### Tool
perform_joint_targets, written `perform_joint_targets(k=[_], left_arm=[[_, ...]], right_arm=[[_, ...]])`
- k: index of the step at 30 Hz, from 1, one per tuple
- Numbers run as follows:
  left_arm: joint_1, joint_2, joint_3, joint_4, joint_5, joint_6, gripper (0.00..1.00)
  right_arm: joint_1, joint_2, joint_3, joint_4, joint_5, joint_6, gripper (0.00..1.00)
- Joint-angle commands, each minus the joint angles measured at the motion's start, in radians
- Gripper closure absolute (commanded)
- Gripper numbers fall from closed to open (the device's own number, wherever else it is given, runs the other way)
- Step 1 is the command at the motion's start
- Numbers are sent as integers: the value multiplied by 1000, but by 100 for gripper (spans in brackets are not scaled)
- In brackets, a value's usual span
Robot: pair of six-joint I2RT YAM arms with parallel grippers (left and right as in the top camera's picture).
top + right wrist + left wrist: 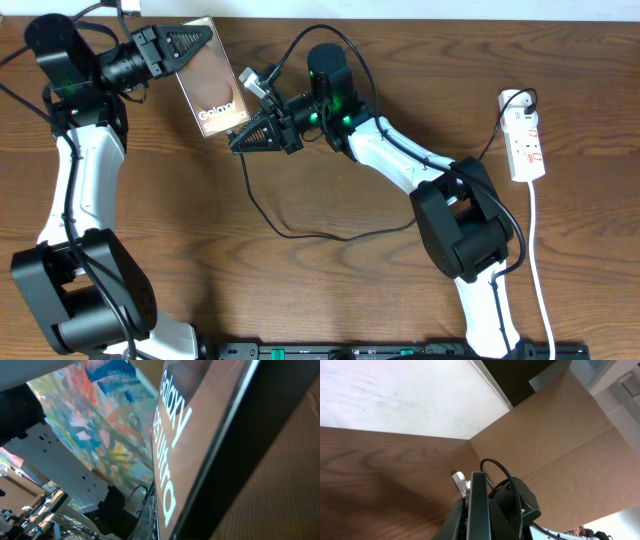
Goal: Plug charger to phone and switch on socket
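Gripped the phone (212, 92) by one edge in the closed left hand (198, 40), pinched the charger (290, 234) in the seemingly shut right hand (236, 142) at the phone's other end, apparently not yet plugged in, and left the socket (527, 145), well right of the phone, untouched.

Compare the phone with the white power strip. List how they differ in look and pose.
Colour: the glossy brown-black rectangular phone bears white Galaxy lettering; the narrow white power strip has red switch marks.
Shape: the phone is broad, the strip slim and elongated.
Pose: the phone is gripped in the left jaws, slanted; the strip lies flat on the wooden table, untouched.
Both are rectangular.
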Motion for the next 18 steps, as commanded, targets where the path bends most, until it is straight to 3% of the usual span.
perform_joint_targets(k=[1, 10, 18], left_arm=[[-1, -5, 10, 6, 37, -1, 92], [-2, -5, 10, 6, 36, 7, 92], [-3, -5, 10, 6, 36, 26, 92]], right_arm=[[-15, -11, 8, 6, 9, 5, 99], [-14, -11, 8, 13, 63, 47, 99], [-14, -11, 8, 158, 102, 176, 99]])
